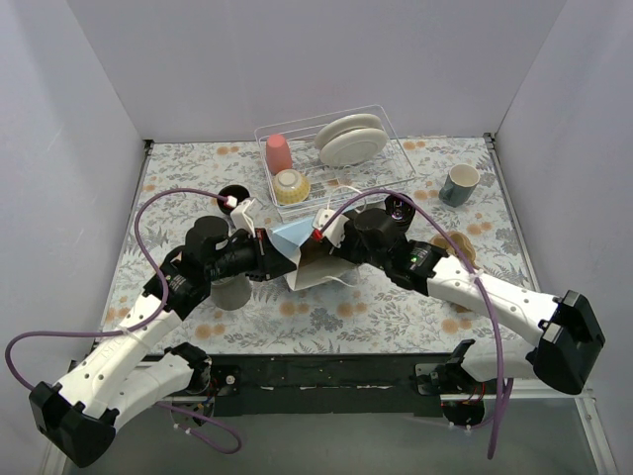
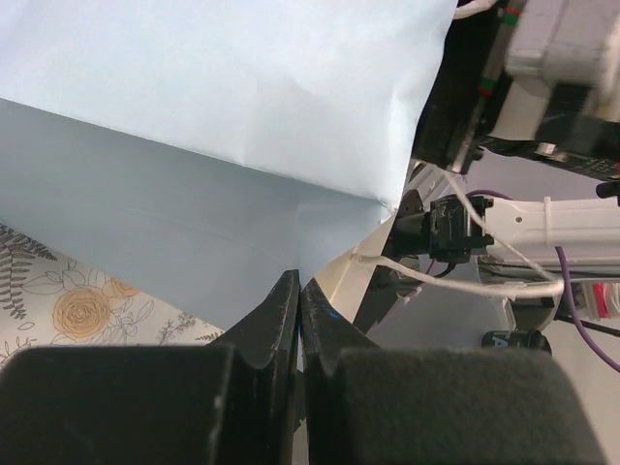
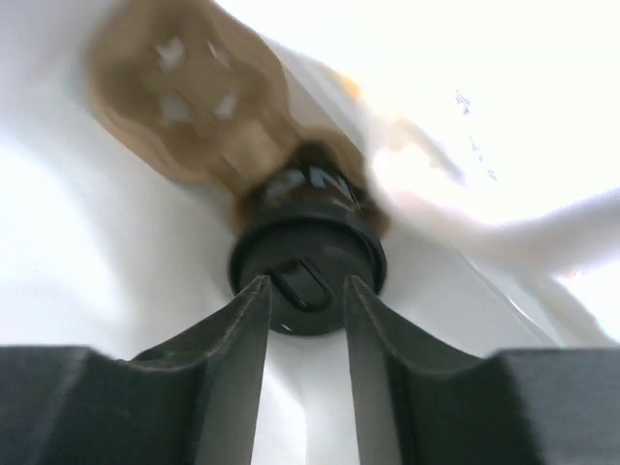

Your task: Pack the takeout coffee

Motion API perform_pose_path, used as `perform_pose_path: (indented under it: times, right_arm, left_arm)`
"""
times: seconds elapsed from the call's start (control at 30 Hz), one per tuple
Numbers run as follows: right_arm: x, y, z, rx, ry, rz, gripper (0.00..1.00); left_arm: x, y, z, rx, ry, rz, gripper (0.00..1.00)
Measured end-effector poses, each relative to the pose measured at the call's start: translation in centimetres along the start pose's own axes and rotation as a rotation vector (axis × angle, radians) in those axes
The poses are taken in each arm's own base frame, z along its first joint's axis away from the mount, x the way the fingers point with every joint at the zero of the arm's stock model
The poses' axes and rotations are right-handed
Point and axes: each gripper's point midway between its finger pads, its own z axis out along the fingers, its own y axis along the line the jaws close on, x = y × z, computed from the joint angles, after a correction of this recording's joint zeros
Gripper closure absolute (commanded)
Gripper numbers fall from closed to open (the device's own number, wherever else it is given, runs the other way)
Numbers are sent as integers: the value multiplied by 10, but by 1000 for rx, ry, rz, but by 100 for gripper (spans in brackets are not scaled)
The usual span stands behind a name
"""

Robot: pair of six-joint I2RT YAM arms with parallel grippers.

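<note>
Judging this the release step: small black lidded disposable cup [image 3: 310, 247] sits inside pale-blue paper bag [image 1: 292, 237], right gripper [image 3: 305, 283] parted, letting go. Left gripper [image 2: 298, 288] clenched on bag edge. I'd retract straight, no nudging.

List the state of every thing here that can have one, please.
paper bag: mouth open, edge pinched.
left gripper: shut on the paper bag.
right gripper: open, reaching inside the paper bag.
coffee cup: lid on, inside the paper bag, not gripped.
mug: upright on the table.
</note>
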Motion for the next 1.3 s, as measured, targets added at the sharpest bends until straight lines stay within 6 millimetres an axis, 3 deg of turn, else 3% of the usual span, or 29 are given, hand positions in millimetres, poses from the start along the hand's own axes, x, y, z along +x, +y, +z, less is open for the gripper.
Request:
perform_pose_path:
  times: [0.23,0.4,0.97,1.3]
  right_arm:
    - [-6,11,-11,-62,-8,72,52]
    - [-14,3,-19,-51,3,97,60]
    - [-39,-18,-41,-23,12,134,59]
    - [-56,-41,-50,63,-13,149,57]
  left_arm:
    - [1,-5,-1,18,7,-19,100]
    - [-1,-10,0,36,9,-42,100]
    - [-10,-20,6,31,46,-131,100]
    - [-22,-19,11,-22,49,-149,85]
